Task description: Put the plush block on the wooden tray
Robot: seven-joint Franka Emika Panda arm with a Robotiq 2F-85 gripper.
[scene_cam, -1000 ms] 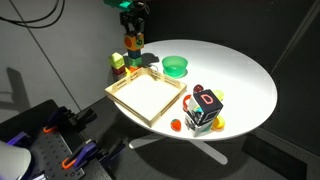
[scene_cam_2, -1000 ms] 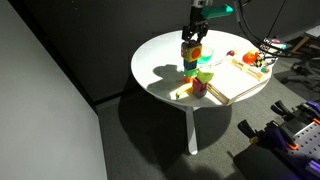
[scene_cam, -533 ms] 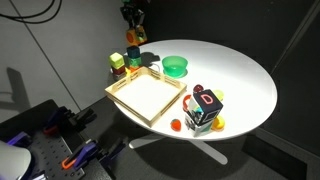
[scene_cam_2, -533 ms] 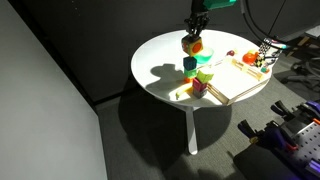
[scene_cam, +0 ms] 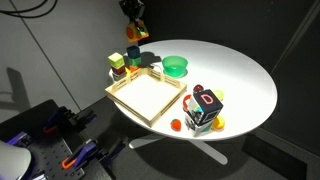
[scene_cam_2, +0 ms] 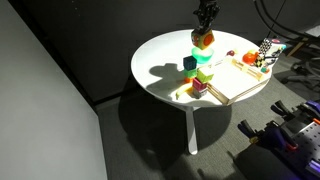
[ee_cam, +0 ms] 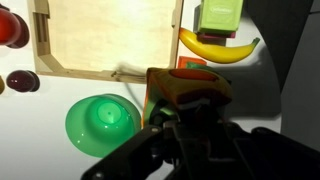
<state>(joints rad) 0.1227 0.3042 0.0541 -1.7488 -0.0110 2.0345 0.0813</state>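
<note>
- Far left in an exterior view: small yellow and green blocks (scene_cam: 118,64), stacked just beside the far corner of the tray (scene_cam: 147,96).
- Above them: gripper (scene_cam: 134,24) clamped on the plush block (scene_cam: 134,34), orange face showing, held in the air clear of the round white table (scene_cam: 240,90).
- Below and nearer the camera: tray of pale wood, bare inside, plush block not on it.
- Just right of the tray's far corner: green bowl (scene_cam: 175,66), resting on the table.
- Further right, near the table's front edge: dark cube (scene_cam: 205,108) with a red-and-white letter face, small orange and yellow pieces at its base.
- Wrist view, left edge: two red round pieces (ee_cam: 10,28), just beside the tray's outer rim.
- Wrist view, centre: plush block gripped from both sides, orange and green faces up, seen over the spot where tray rim and bowl nearly meet.
- Wrist view, right: banana (ee_cam: 215,46) lying near the tray's corner and, beyond it, a green block (ee_cam: 220,15).
</note>
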